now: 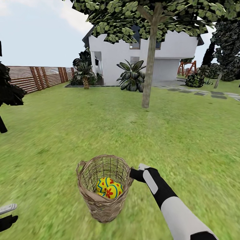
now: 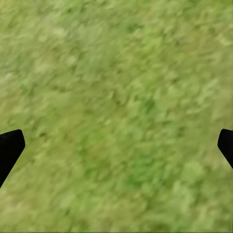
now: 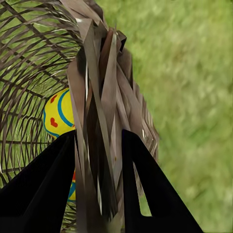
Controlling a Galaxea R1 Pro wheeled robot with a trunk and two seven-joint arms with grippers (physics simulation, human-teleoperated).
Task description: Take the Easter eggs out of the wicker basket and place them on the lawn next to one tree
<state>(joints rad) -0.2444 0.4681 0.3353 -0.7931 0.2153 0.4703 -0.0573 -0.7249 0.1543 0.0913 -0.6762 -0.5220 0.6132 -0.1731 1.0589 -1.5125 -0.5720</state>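
Note:
The wicker basket sits low in the head view, held up near me above the lawn. Yellow Easter eggs with red flowers and blue bands lie inside it; I make out at least two. My right gripper is shut on the basket's right rim, one finger inside and one outside. In the right wrist view the woven wall runs between the black fingers of the right gripper, with an egg behind the weave. My left gripper hangs open over bare grass, at the lower left.
A tree with a bare grey-brown trunk stands straight ahead across open grass. Behind it are a white house, a leafy bush and a short palm. A slat fence runs along the left; grey paving stones lie far right.

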